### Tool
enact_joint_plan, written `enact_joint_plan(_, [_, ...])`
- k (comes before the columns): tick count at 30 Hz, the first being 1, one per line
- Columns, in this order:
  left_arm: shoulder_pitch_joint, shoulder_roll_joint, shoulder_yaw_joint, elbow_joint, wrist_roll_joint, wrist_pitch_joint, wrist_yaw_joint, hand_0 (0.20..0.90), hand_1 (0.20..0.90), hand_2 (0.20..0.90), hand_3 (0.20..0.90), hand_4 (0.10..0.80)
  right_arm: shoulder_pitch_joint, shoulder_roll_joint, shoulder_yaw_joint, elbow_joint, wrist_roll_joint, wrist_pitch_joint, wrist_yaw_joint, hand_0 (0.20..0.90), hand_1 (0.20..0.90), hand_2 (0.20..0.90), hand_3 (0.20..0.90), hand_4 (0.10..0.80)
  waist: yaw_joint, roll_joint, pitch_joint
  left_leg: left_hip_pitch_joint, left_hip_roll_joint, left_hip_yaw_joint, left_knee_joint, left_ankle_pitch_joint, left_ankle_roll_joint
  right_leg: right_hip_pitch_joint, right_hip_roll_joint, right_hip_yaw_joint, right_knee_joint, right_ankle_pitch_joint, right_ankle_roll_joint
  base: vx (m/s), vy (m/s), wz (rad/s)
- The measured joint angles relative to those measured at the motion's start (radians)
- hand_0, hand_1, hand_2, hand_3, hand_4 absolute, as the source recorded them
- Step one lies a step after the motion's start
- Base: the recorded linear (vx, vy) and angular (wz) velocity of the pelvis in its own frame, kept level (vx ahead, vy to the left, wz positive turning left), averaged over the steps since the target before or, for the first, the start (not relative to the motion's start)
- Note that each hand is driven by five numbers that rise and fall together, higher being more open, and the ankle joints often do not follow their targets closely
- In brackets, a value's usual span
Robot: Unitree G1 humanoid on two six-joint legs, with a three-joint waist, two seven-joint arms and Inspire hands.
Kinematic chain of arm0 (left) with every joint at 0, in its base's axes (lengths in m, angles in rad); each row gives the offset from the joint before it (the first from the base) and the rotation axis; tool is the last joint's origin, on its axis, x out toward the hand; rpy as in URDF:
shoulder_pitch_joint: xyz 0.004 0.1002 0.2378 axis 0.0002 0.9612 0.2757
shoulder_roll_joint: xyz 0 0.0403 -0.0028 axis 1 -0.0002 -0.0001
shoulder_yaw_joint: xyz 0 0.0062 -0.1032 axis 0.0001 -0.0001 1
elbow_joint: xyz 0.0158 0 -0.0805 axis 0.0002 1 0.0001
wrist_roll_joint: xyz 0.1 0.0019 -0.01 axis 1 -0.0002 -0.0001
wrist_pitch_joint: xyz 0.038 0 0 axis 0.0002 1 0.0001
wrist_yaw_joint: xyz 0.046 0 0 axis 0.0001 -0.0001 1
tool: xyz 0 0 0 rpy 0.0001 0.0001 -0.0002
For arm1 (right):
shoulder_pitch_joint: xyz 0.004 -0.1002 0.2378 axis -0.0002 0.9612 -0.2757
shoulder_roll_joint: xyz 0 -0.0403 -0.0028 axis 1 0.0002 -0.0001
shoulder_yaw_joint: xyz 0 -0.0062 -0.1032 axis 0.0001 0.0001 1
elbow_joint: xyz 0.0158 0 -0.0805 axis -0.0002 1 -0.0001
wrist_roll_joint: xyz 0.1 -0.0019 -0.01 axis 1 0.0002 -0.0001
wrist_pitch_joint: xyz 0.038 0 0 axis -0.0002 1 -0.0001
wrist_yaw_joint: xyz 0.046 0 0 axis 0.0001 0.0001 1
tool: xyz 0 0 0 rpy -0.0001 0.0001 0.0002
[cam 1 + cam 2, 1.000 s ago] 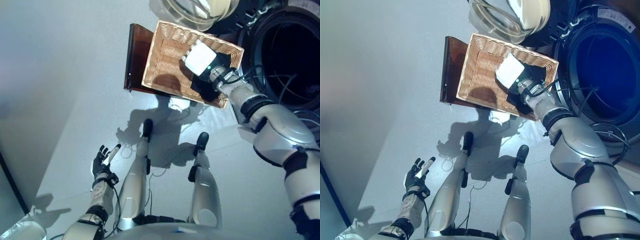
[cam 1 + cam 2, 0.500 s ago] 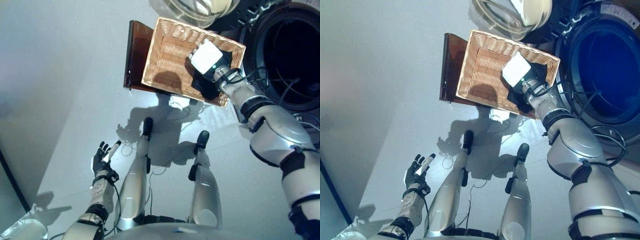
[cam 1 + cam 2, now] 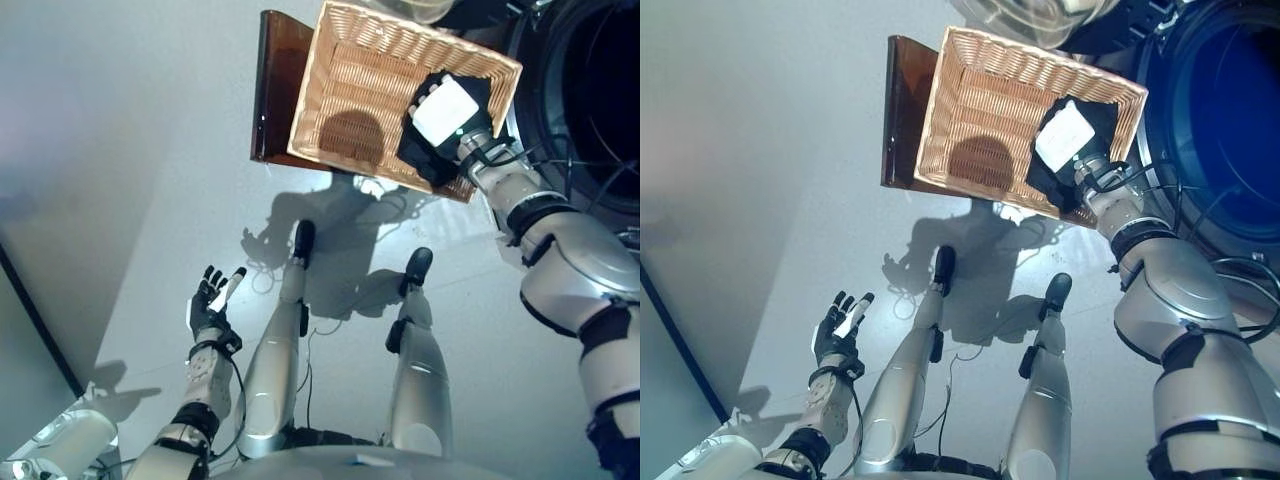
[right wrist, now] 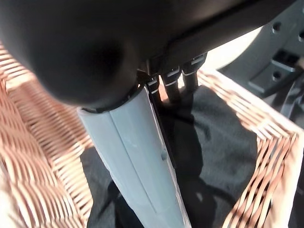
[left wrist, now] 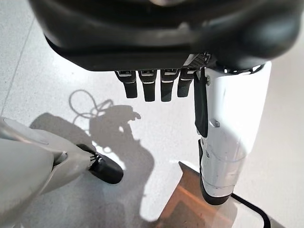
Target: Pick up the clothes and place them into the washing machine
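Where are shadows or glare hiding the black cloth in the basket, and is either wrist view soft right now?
Left eye view: the black cloth lies unshadowed at the wicker basket's right end, partly covered by the right hand; a round shadow darkens the basket floor beside it. Right wrist view: the near hand bulk is blurred, the cloth fairly clear. Left wrist view: the left hand is sharp, the floor bright.

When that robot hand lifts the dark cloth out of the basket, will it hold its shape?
Probably not. The dark cloth lies crumpled in a corner of the wicker basket, so it should droop and hang. It looks light, and the robot hand could snag only a fold.
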Motion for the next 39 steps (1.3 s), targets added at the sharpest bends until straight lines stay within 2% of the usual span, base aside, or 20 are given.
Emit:
enact_joint_plan(15, [0.004,0.001,-0.038,-0.107,-0.013,-0.003,-0.006,0.9,0.9,0.9,0.9,0.8,-0.108,-0.01,-0.04,0.005,0.04,0.043,-0.071,0.9,0.9,0.9,0.9,0.8,-0.001,0.008,0.0,-0.133,0.002,0.008,0.0,0.019,-0.017,-0.185,0.0,0.031,0.08,-0.01,-0.002,-0.014,0.004,-0.03])
enact_joint_plan(28, [0.004,0.001,-0.038,-0.129,-0.014,-0.004,0.004,0.9,0.9,0.9,0.9,0.8,-0.147,-0.008,-0.032,0.0,0.092,0.042,-0.087,0.9,0.9,0.9,0.9,0.8,0.001,0.012,-0.002,-0.163,0.004,0.011,0.0,0.028,-0.024,-0.236,0.001,0.035,0.118,-0.018,-0.008,-0.002,0.004,-0.02])
enact_joint_plan(29, [0.004,0.001,-0.038,-0.129,-0.014,-0.004,0.004,0.9,0.9,0.9,0.9,0.8,-0.148,-0.008,-0.032,0.0,0.099,0.042,-0.086,0.606,0.606,0.606,0.606,0.59,0.001,0.012,-0.002,-0.163,0.005,0.011,0.0,0.028,-0.024,-0.236,0.001,0.035,0.118,-0.018,-0.008,0.0,0.0,0.0])
enact_joint_plan(30, [0.004,0.001,-0.038,-0.13,-0.014,-0.004,0.004,0.9,0.9,0.9,0.9,0.8,-0.148,-0.008,-0.032,0.0,0.103,0.042,-0.087,0.606,0.606,0.606,0.606,0.59,0.001,0.012,-0.002,-0.163,0.005,0.011,0.0,0.028,-0.024,-0.236,0.001,0.035,0.118,-0.018,-0.008,0.0,0.0,0.0])
enact_joint_plan(31, [0.004,0.001,-0.039,-0.135,-0.014,-0.004,0.004,0.9,0.9,0.9,0.9,0.8,-0.153,-0.008,-0.032,0.002,0.105,0.042,-0.088,0.2,0.2,0.2,0.2,0.3,0.001,0.015,-0.003,-0.169,0.005,0.01,0.0,0.028,-0.024,-0.241,0.001,0.035,0.118,-0.018,-0.008,0.0,0.0,0.0])
enact_joint_plan(39, [0.004,0.001,-0.039,-0.167,-0.013,-0.013,0.005,0.9,0.9,0.9,0.9,0.8,-0.221,-0.019,-0.031,0.004,0.105,0.051,-0.106,0.2,0.2,0.2,0.2,0.3,0.006,0.02,-0.004,-0.199,0.004,0.005,0.0,0.037,-0.024,-0.285,0.001,0.036,0.154,-0.026,-0.015,0.001,0.002,0.01])
